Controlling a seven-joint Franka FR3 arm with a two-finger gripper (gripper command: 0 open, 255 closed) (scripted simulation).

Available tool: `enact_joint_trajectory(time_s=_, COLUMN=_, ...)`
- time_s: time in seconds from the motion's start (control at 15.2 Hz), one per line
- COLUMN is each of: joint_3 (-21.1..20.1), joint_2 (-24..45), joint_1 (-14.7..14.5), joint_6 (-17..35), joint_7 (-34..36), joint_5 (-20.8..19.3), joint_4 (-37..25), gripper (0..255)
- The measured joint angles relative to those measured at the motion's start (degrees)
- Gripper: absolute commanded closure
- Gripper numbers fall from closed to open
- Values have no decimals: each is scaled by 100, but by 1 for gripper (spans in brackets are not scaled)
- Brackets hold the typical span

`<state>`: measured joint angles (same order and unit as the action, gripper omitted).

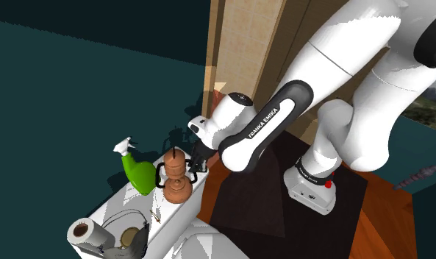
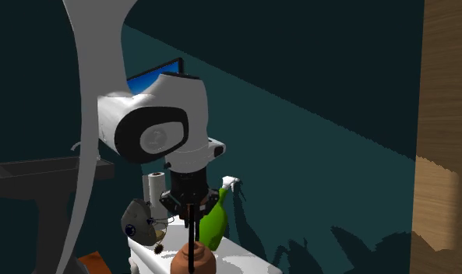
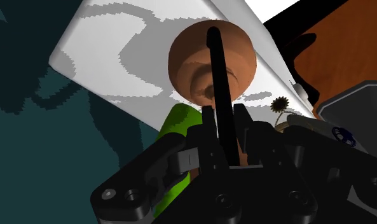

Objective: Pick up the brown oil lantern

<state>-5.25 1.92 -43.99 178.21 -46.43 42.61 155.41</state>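
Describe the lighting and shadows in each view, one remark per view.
Shoulder view: bright on the white arm; a small dark shadow marks the teal wall behind the brown lantern. Second exterior view: dim overall, a slanting lighter band across the wall. Wrist view: jagged-edged grey shadows curve over the white surface around the lantern.

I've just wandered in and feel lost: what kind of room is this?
Probably a bathroom or utility corner of a house: a paper roll and a green spray bottle sit on a white surface, with dark teal walls behind.
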Motion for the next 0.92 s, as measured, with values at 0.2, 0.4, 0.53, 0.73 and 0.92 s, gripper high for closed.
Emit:
enact_joint_trajectory(time_s=0.2, joint_3=165, joint_2=-275, joint_1=-8, joint_6=-189, joint_7=708, joint_5=-844, joint_4=113, gripper=255)
enact_joint_trajectory(time_s=0.4, joint_3=159, joint_2=-578, joint_1=139, joint_6=-437, joint_7=1306, joint_5=-1561, joint_4=179, gripper=255)
enact_joint_trajectory(time_s=0.53, joint_3=116, joint_2=-805, joint_1=263, joint_6=-628, joint_7=1565, joint_5=-1884, joint_4=218, gripper=255)
enact_joint_trajectory(time_s=0.73, joint_3=25, joint_2=-1035, joint_1=412, joint_6=-893, joint_7=1855, joint_5=-2212, joint_4=183, gripper=255)
enact_joint_trajectory(time_s=0.92, joint_3=-31, joint_2=-1294, joint_1=522, joint_6=-1171, joint_7=2027, joint_5=-2413, joint_4=166, gripper=255)
